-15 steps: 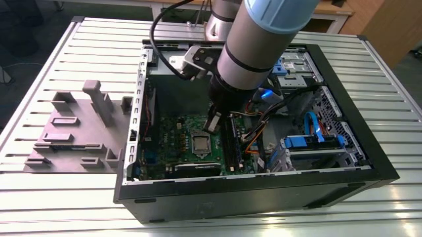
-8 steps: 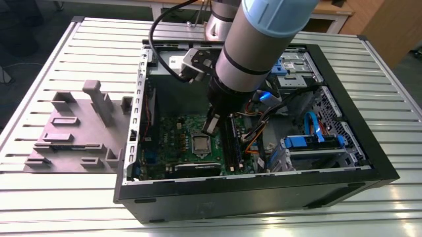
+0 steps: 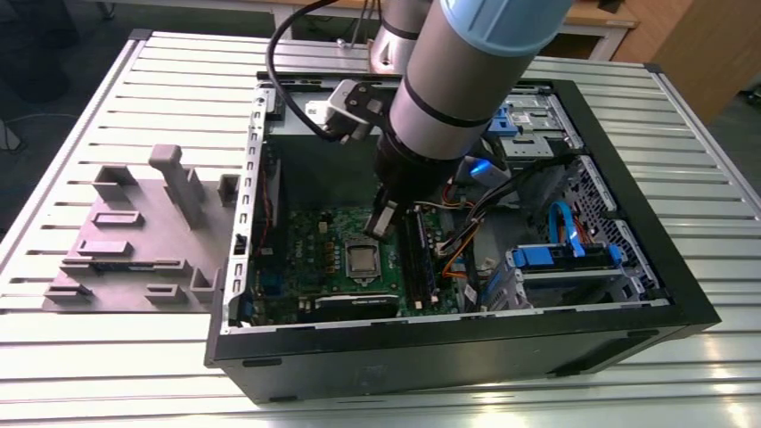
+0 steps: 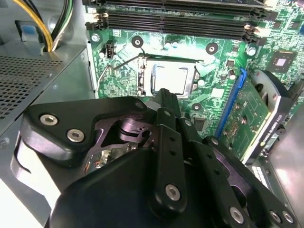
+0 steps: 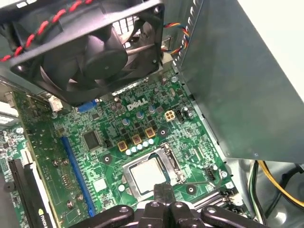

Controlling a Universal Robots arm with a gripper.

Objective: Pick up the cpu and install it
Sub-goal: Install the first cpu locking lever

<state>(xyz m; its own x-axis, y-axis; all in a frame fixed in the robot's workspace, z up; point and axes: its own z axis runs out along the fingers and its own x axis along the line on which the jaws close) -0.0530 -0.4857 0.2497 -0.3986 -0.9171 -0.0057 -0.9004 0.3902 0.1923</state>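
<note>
The cpu (image 3: 360, 259) lies flat in its socket on the green motherboard (image 3: 303, 254), silvery top up, with the shiny metal socket frame (image 4: 145, 78) around it. In both wrist views the cpu (image 4: 170, 79) (image 5: 147, 175) sits just past the black fingertips. My gripper (image 3: 380, 221) hangs inside the computer case just above the board, slightly to the exterior view's right of the socket. Its fingers (image 4: 166, 97) (image 5: 164, 190) are pressed together with nothing between them. The gripper is not touching the cpu.
The open black computer case (image 3: 476, 334) stands on a slatted metal table. Inside it are memory slots (image 4: 175, 21), an upright expansion card (image 4: 247, 114), a black fan (image 5: 90, 47), cables and a blue drive bracket (image 3: 565, 254). A grey fixture block (image 3: 131, 241) stands outside.
</note>
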